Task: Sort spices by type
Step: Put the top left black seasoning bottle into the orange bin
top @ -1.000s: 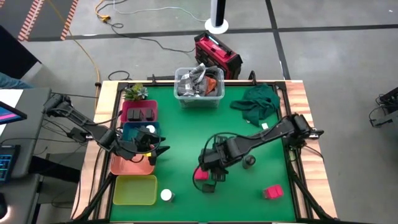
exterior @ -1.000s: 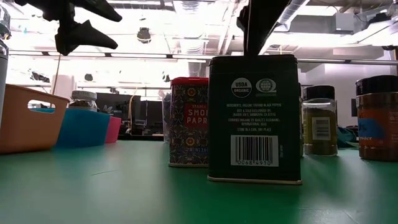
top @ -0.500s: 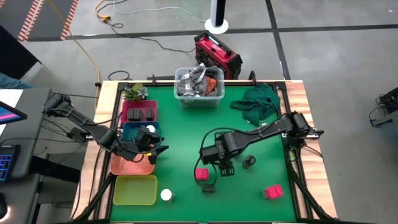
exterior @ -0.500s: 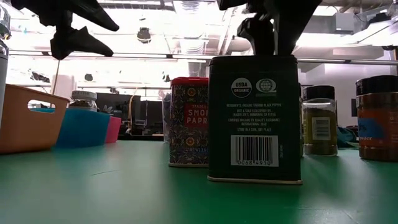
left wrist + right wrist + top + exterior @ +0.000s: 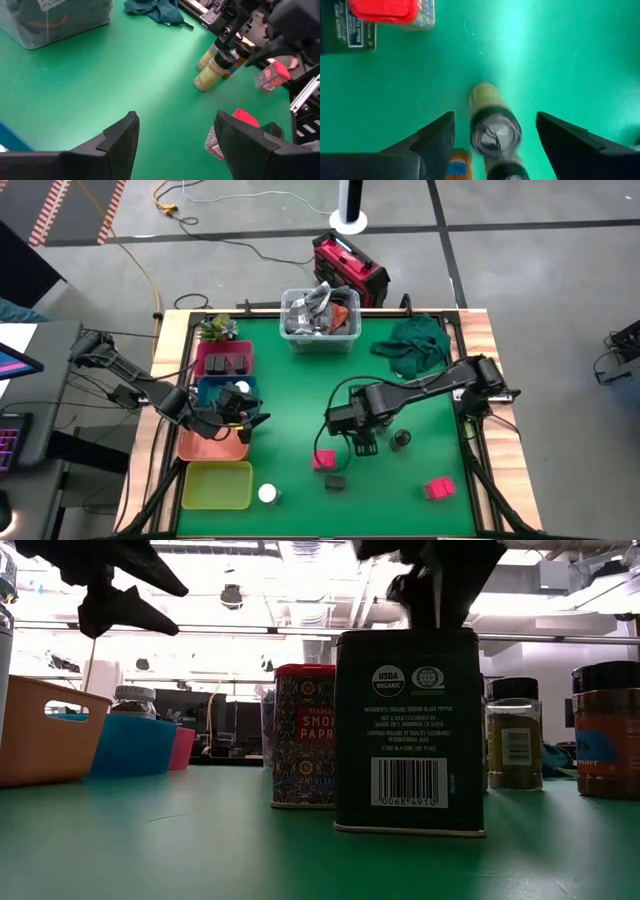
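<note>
My right gripper [image 5: 364,446] hangs open, pointing down over a group of dark-capped round spice jars [image 5: 400,439] at mid-table. One jar's cap [image 5: 495,134] lies below the gap between its fingers, untouched. A red-lidded box [image 5: 323,460] and a black box [image 5: 335,480] stand just to the near left of that gripper. A white-topped jar [image 5: 267,493] and a pink-red box [image 5: 438,488] stand near the front edge. My left gripper [image 5: 250,420] waits open over the trays at the left, with nothing between its fingers [image 5: 120,145].
Pink [image 5: 205,360], blue [image 5: 205,392], orange [image 5: 205,445] and yellow [image 5: 216,485] trays line the left edge. The pink one holds dark boxes and the blue one a white-topped jar. A clear bin [image 5: 320,320], a small plant [image 5: 215,328] and a green cloth [image 5: 415,345] lie at the back.
My right gripper has moved from over the red-lidded and black boxes toward the table's right and far edges, to above the dark-capped jars, rolling a little on the way. It has stayed open. The boxes and jars stand as before.
</note>
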Robot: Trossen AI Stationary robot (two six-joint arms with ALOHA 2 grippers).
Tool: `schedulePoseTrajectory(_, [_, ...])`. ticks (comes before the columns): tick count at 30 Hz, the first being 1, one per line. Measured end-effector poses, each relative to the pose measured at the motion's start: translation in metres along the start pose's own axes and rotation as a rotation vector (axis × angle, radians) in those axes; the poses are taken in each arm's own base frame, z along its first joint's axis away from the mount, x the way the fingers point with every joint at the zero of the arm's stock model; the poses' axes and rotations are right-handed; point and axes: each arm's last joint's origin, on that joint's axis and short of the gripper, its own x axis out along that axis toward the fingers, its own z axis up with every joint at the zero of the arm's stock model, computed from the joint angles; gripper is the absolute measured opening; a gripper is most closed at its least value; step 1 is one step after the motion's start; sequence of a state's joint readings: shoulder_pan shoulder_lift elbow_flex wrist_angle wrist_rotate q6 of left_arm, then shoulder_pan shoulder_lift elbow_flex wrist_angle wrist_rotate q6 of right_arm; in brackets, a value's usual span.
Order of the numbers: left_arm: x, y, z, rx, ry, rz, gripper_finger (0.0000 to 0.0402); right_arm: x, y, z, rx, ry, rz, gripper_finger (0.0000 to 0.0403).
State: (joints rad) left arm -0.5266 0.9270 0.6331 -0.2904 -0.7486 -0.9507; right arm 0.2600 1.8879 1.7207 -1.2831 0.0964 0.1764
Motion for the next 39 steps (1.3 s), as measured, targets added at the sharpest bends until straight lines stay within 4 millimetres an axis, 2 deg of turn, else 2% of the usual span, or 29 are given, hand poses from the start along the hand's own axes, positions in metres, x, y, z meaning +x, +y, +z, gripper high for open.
schedulePoseTrajectory(3, [-0.003, 0.001, 0.002, -0.009, -0.005, -0.006, 0.0247, -0.013, 0.003, -0.013, 0.008, -0.082, -0.015, 0.0306])
schedulePoseTrajectory(6, [-0.006, 0.003, 0.006, -0.006, -0.036, -0.004, 0.0247, -0.015, 0.003, -0.029, 0.054, -0.158, 0.004, 0.0306])
schedulePoseTrajectory(12, [-0.012, 0.006, 0.013, 0.031, -0.071, -0.006, 0.0247, -0.002, -0.005, -0.05, 0.163, -0.252, 0.032, 0.0306])
schedulePoseTrajectory(17, [-0.012, 0.008, 0.018, 0.048, -0.087, 0.005, 0.0247, 0.011, -0.004, -0.058, 0.161, -0.215, 0.028, 0.0306])
schedulePoseTrajectory(27, [-0.009, 0.012, 0.023, 0.029, -0.112, 0.033, 0.0247, 0.021, -0.007, -0.054, 0.169, -0.188, 0.026, 0.0306])
schedulePoseTrajectory(39, [-0.009, 0.013, 0.023, 0.03, -0.125, 0.05, 0.0248, 0.022, -0.019, -0.05, 0.213, -0.192, 0.087, 0.0306])
